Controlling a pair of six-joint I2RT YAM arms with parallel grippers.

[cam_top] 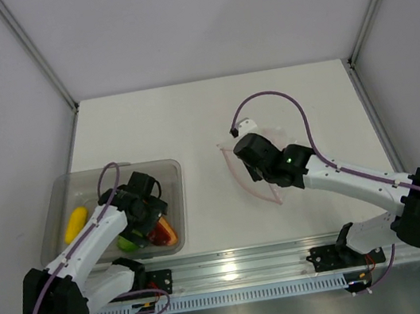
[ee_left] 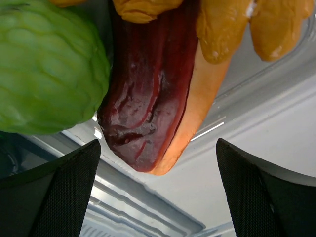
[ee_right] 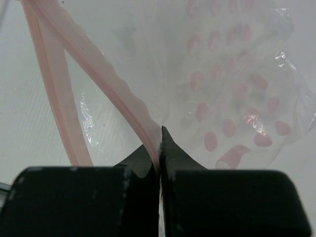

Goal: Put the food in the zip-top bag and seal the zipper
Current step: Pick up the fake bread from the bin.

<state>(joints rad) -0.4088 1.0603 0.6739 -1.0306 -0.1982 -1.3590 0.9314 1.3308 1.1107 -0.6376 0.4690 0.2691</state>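
I am working over the white table (cam_top: 189, 128) with both arms. My left claw (ee_left: 158, 192) is reaching down into the grey translucent rectangular bin (cam_top: 165, 168), which is sitting at 9 o'clock on the table. The clear plastic bag with pink dots (ee_right: 237, 89) is held up off the table, well apart from it, toward 3 o'clock, so my left arm is the nearer one to the food.

My left claw is hanging spread wide and gripping nothing. The curved dark-red and orange slice (ee_left: 143, 94) is lying dead ahead at 12 o'clock in the wrist view, its long axis running from 12 towards 6 and its tip pointing between my fingers.

Crowding it are the knobbly lime-green fruit (ee_left: 44, 64), touching at 10 o'clock, and the yellow-orange pieces (ee_left: 232, 29), overlapping it at 1 o'clock — either could get caught in a pinch, I judge.

My right claw (ee_right: 160, 136) is pressing together on the thin pinkish zipper strip (ee_right: 113, 84) — holding the bag by its mouth edge.
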